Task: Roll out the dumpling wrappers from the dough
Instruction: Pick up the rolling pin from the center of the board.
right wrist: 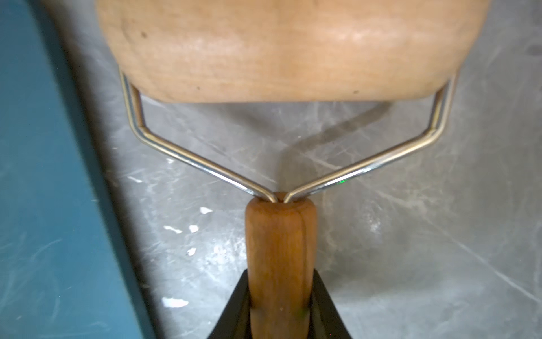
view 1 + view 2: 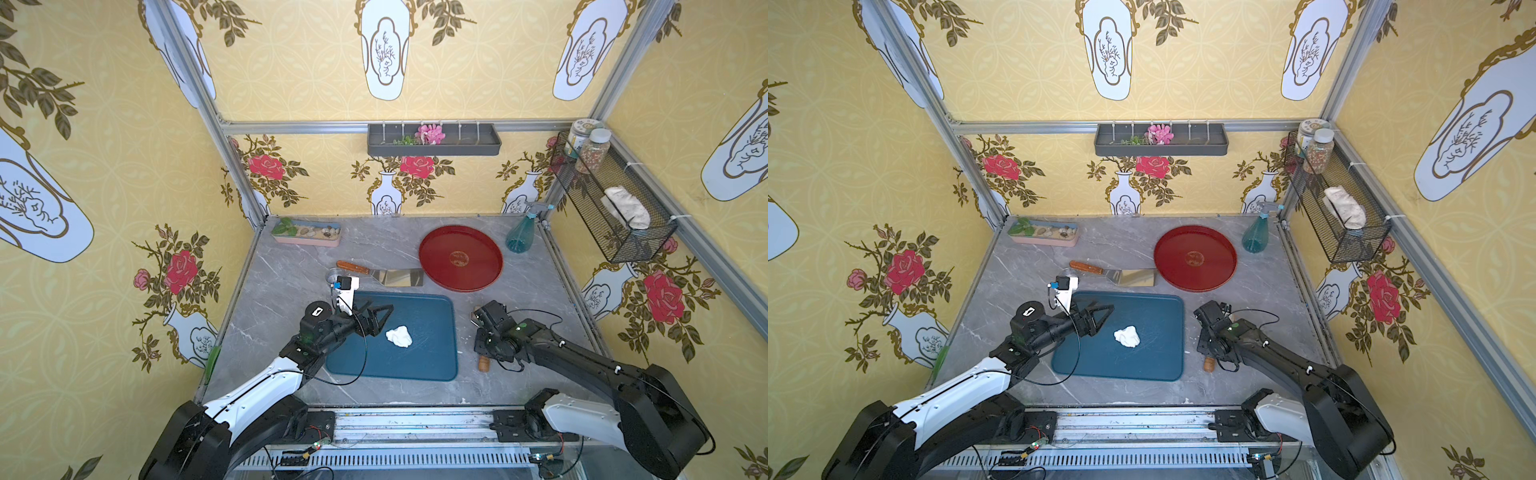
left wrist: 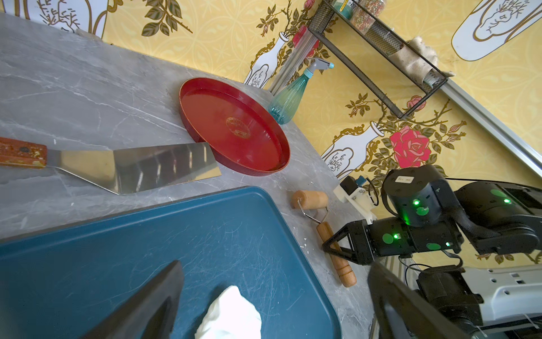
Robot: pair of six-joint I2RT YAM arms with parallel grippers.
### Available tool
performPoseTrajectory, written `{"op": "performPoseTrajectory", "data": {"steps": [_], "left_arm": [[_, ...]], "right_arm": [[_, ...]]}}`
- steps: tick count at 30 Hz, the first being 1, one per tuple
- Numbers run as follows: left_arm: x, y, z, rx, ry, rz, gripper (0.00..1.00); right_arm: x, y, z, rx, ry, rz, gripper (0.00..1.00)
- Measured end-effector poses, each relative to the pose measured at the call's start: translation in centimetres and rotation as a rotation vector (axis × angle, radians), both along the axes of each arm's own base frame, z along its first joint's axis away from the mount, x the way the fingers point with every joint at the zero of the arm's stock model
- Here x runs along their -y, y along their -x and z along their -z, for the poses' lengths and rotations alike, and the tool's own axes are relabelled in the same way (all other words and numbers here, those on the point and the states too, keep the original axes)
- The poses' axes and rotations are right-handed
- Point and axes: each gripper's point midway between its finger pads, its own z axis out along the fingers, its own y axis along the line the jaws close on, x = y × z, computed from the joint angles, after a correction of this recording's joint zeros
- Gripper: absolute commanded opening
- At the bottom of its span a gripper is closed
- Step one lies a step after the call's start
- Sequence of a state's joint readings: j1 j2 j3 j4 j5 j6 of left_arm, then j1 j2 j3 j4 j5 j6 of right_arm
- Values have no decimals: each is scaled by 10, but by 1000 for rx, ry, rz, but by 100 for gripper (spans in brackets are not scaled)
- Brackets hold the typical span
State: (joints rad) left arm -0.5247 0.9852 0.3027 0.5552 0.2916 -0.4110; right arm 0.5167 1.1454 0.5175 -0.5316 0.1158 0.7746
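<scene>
table [image 2: 291,266]: grey marble, carries everything.
blue tray [image 2: 415,365]: work surface.
left gripper [image 2: 384,321]: jaws wide, empty, hovering over the tray just beside the dough.
right gripper [image 1: 281,278]: fingers against both sides of the handle [image 1: 280,240], beside the tray.
wooden roller [image 3: 310,199]: barrel resting on the table. Judgement: grip squarely, lift level, clear the tray rim.
dough [image 2: 399,336]: ragged white lump near tray centre.
dumpling wrappers: none in view; rolling not yet begun.
</scene>
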Motion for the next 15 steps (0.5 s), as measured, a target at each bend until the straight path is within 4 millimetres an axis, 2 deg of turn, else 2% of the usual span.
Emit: {"op": "performPoseTrajectory", "data": {"steps": [9,15], "left_arm": [[4,4,-4,20,3,25,100],[9,9,-11,38,14,64,100]], "right_arm": [[-18,-8,-27,123,1,-161,0],[-56,-8,-43,223,38,-402,0]]}}
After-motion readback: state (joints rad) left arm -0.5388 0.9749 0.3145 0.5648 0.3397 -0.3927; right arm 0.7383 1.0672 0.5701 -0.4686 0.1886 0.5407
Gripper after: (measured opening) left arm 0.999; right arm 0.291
